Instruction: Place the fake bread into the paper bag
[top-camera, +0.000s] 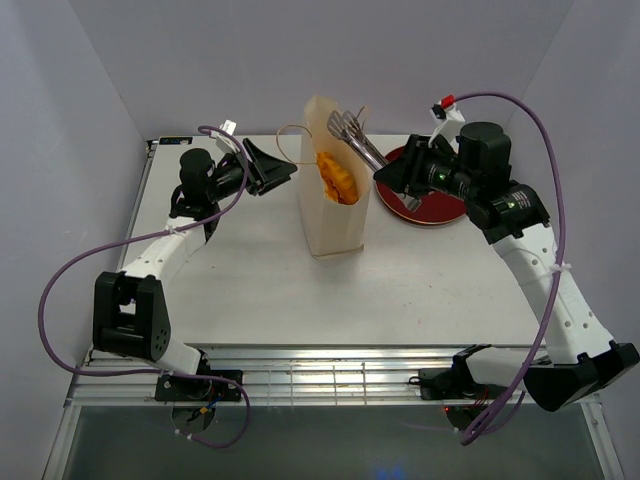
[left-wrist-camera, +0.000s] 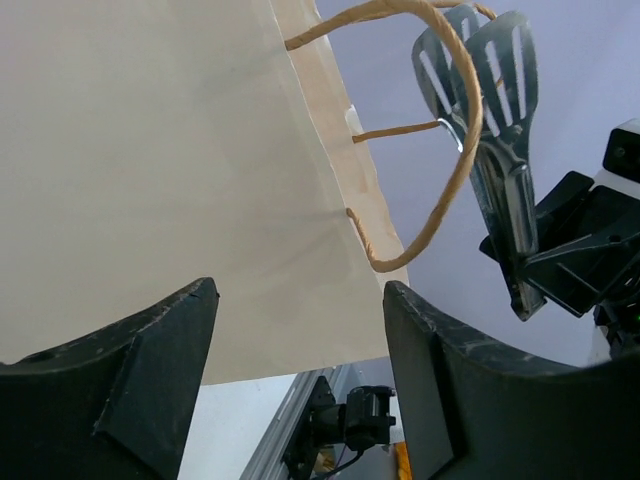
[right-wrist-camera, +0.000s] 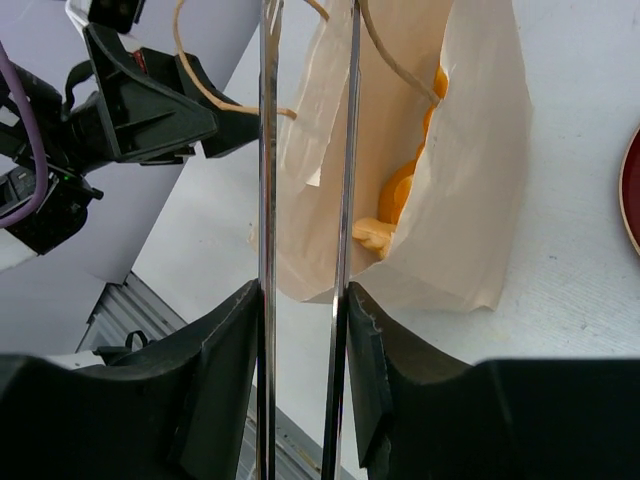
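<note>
The cream paper bag (top-camera: 333, 215) stands upright at mid-table, its mouth open. Glossy orange fake bread (top-camera: 337, 178) lies inside it and also shows in the right wrist view (right-wrist-camera: 400, 195). My right gripper (top-camera: 395, 180) is shut on metal tongs (top-camera: 355, 135), whose slotted tips hover at the bag's mouth and hold nothing. In the right wrist view the tong arms (right-wrist-camera: 268, 200) run between my fingers (right-wrist-camera: 300, 330). My left gripper (top-camera: 275, 165) is open and empty just left of the bag, facing its wall (left-wrist-camera: 150, 180); the cord handle (left-wrist-camera: 450, 150) hangs ahead.
A dark red round plate (top-camera: 440, 205) lies right of the bag, partly under my right wrist; nothing shows on its visible part. White walls close the table at the back and sides. A metal rail runs along the near edge (top-camera: 330, 375).
</note>
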